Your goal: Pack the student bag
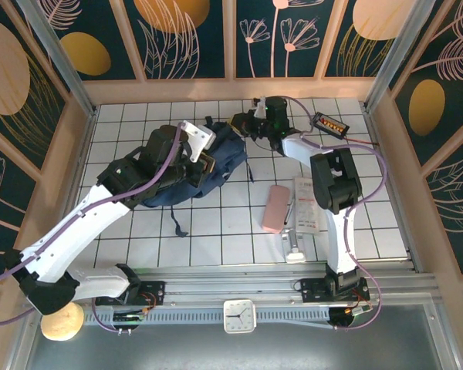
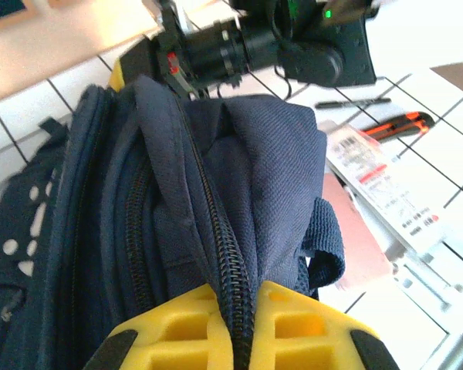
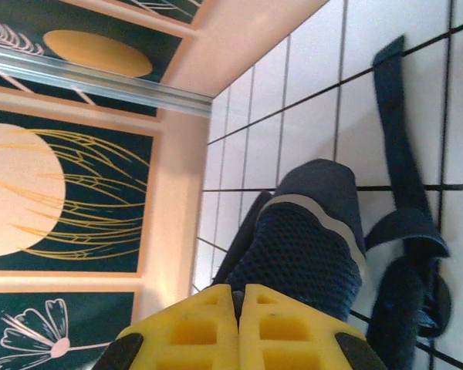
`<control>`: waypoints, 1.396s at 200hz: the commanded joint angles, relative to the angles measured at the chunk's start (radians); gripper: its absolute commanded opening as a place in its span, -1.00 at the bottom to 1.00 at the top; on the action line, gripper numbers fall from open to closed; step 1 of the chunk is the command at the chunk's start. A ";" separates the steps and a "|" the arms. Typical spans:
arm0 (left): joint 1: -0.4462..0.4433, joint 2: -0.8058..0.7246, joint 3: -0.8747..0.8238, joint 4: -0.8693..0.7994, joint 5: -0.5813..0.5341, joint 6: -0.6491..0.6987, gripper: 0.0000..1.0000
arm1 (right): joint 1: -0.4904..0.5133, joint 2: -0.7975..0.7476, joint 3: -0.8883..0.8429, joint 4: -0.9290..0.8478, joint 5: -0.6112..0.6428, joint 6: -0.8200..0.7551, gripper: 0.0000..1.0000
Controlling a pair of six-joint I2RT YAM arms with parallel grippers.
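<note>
Tiled table [image 1: 216, 231]: student bag [image 1: 222, 160] lies diagonally toward far-right; left gripper [image 2: 236, 297] clamps it, right gripper [image 3: 238, 293] apparently too.

the student bag [image 1: 220, 176] lies on the desk [image 1: 216, 239], left of centre and toward the back. the left hand [image 2: 243, 308] pinches its zipper edge, and the right hand [image 3: 238, 304] pinches its far right corner. right of the bag lie a pen [image 1: 251, 171], a flat case [image 1: 275, 208] and, right of the case, a paper packet [image 1: 307, 206].
</note>
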 commanded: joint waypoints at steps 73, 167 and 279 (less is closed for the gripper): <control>-0.020 -0.027 -0.172 0.347 0.092 0.028 -1.00 | -0.117 -0.095 -0.095 -0.161 0.096 -0.100 0.09; -0.022 -0.041 -0.537 0.239 0.112 -0.073 0.07 | -0.114 -0.198 -0.059 -0.650 -0.010 -0.436 0.38; 0.391 -0.634 -1.177 0.376 0.076 -1.337 0.97 | 0.031 0.142 0.281 -0.847 -0.011 -0.618 0.32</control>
